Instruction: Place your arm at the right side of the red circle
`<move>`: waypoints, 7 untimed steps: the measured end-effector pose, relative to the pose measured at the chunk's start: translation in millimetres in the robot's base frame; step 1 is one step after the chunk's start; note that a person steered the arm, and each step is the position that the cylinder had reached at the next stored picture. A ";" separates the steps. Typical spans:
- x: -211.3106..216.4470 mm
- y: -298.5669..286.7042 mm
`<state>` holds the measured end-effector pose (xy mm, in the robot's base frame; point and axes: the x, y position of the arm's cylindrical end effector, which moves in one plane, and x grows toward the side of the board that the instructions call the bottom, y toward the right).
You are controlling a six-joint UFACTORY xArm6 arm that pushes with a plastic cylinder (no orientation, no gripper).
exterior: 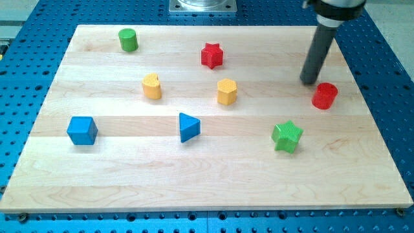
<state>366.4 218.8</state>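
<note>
The red circle (325, 96) is a short red cylinder standing on the wooden board (207, 188) at the view's right. My dark rod comes down from the view's top right, and my tip (310, 81) rests on the board just up and to the left of the red circle, close to it with a small gap.
Other blocks on the board: a green star (287, 136) below the red circle, a red star (211, 55), a yellow hexagon (227, 92), a yellow heart (152, 86), a green cylinder (128, 40), a blue triangle (189, 127), a blue cube (82, 130). A blue perforated table surrounds the board.
</note>
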 end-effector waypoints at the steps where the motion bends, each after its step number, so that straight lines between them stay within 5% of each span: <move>1: 7.9 1.8; 3: 32.9 8.0; 4: 10.5 8.5; 5: 36.6 64.4; 6: 85.5 78.5; 7: 90.3 66.2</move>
<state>456.7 285.0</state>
